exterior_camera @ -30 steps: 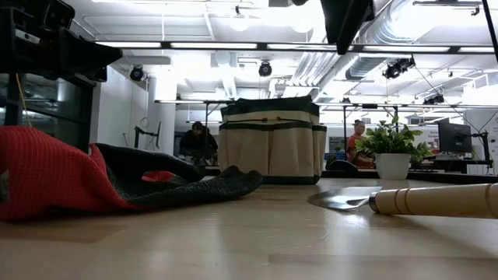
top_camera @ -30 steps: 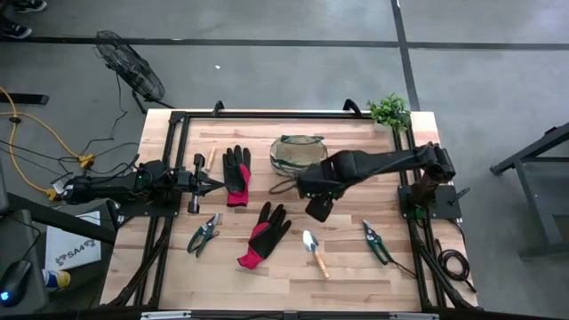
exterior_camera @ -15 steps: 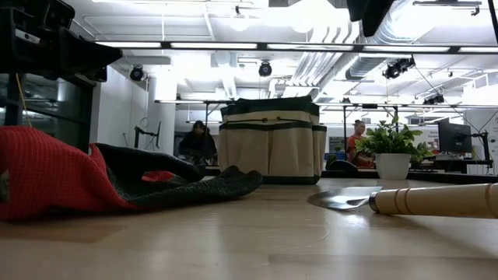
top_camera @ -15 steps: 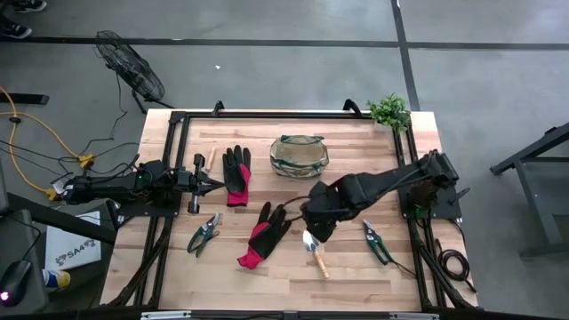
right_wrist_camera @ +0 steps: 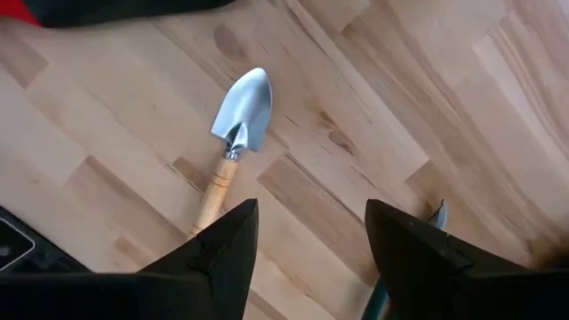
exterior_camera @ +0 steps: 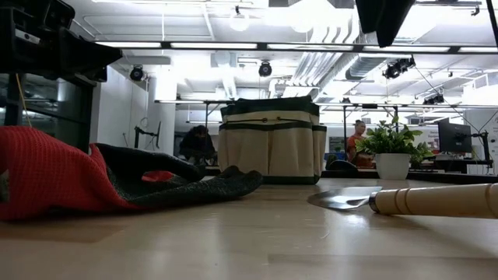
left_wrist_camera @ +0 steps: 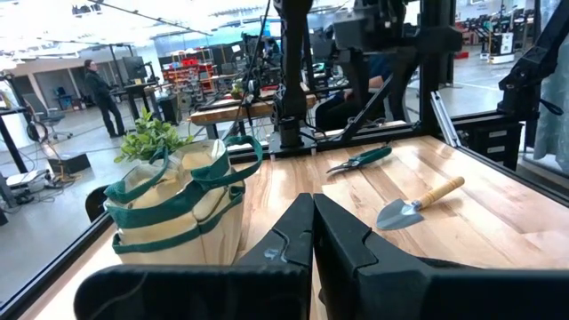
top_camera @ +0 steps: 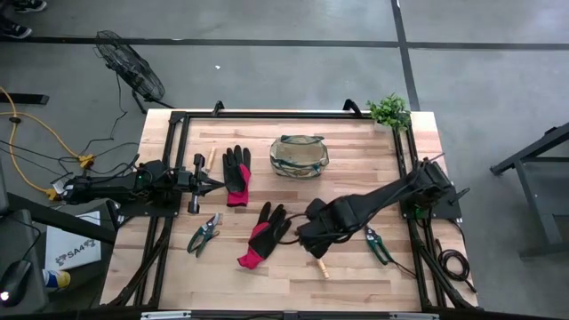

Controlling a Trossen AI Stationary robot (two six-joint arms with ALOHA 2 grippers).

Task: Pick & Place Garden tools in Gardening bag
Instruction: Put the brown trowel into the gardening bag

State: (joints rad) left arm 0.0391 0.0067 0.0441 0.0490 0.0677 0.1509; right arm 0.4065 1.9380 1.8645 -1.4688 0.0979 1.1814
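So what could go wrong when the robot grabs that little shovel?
The right pincer hangs open above the trowel. It may close on the thin neck or smooth blade and slip. The pruners lie close beside the trowel, so a finger might bump them. The glove is near too.

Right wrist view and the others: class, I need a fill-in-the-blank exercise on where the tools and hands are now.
1. The right hand hovers with its fingers ____ above the trowel.
2. The trowel lies on the ____, not in the gardening bag.
3. The left hand, at the table's left edge, has its fingers ____.
4. Near the bag, at the table's far right corner, stands a potted ____.

Missing words: open; table; shut; plant
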